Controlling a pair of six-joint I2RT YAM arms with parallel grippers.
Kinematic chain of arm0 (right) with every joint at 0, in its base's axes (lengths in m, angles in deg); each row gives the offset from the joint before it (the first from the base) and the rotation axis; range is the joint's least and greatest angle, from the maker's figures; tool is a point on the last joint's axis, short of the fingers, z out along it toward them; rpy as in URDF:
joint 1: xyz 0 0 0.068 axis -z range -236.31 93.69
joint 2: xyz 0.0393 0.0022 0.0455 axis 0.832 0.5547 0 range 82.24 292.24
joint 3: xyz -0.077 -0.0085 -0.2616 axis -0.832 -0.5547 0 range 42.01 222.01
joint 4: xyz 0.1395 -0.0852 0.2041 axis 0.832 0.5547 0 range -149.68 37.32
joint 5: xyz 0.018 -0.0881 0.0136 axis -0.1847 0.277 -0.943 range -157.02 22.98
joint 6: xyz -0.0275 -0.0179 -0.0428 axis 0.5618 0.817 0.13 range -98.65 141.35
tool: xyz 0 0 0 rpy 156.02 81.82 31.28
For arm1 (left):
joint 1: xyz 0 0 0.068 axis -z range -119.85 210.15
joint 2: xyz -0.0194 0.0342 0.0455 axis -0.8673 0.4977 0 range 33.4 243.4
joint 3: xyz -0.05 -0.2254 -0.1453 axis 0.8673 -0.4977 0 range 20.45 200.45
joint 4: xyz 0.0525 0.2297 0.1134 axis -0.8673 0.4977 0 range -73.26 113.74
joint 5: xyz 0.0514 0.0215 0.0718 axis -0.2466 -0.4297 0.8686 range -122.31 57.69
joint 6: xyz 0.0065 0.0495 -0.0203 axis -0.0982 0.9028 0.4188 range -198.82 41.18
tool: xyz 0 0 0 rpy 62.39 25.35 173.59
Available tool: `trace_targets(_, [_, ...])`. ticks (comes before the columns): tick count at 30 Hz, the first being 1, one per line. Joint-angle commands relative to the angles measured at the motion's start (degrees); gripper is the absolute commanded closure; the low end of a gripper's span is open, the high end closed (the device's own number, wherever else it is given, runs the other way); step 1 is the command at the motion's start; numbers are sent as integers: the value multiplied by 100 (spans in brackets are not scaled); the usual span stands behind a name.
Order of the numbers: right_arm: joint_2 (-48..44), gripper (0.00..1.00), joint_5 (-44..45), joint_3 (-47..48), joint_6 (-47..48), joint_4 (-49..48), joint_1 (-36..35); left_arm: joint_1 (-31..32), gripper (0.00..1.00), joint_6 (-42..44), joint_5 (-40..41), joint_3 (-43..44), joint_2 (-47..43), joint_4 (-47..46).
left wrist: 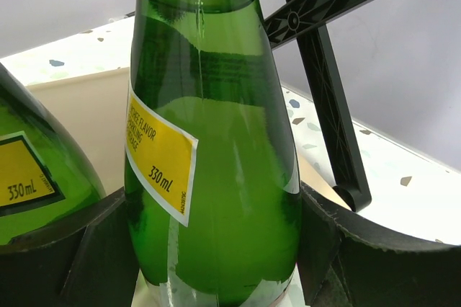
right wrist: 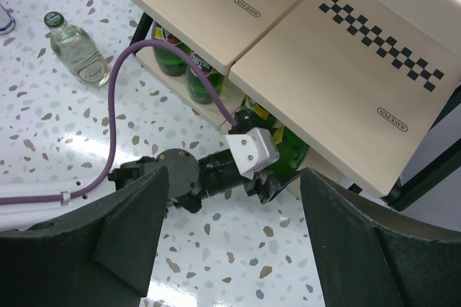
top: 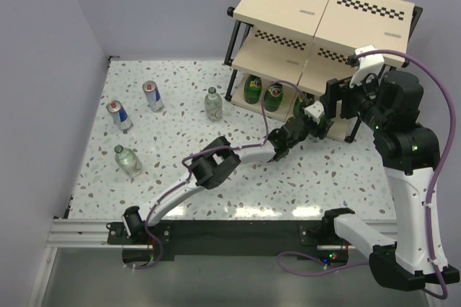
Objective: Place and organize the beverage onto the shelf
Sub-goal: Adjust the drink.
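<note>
A green glass bottle (left wrist: 216, 141) is clamped low on its belly between the fingers (left wrist: 94, 249) of the left gripper (left wrist: 216, 264). It is at the bottom tier of the shelf (top: 288, 4), just beside another green bottle (left wrist: 29, 177). The right gripper (right wrist: 230, 249) is spread wide and empty. The glass is judged smooth, rigid, slippery, breakable and heavy with liquid. The wide lower body, at the paper label (left wrist: 162, 156), is best gripped.

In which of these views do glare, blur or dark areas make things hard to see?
Left wrist: the green bottle fills the frame, with its label sharp and a thin bright line down the glass; the left fingers beside it are nearly black. Right wrist: the right fingers are dark and soft-edged, with a pale sheen on the table. Top external: even light, soft shadows, and the shelf is sharp.
</note>
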Motion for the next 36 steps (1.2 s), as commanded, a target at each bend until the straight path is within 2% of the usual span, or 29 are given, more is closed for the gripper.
trace_targets(1, [-61, 23, -15, 156, 31, -83, 12, 21, 96, 138, 158, 323, 5, -760])
trace_targets(9, [-61, 23, -24, 165, 23, -84, 12, 30, 89, 138, 140, 332, -12, -699])
trace_targets(16, [-78, 23, -15, 183, 22, -84, 12, 30, 74, 129, 87, 244, -65, -699])
trace_targets(22, [-79, 23, -15, 192, 31, -83, 12, 30, 67, 120, 44, 209, -91, -690])
trace_targets(36, [-105, 23, 3, 201, 40, -75, 12, 39, 60, 76, -9, -169, -276, -840])
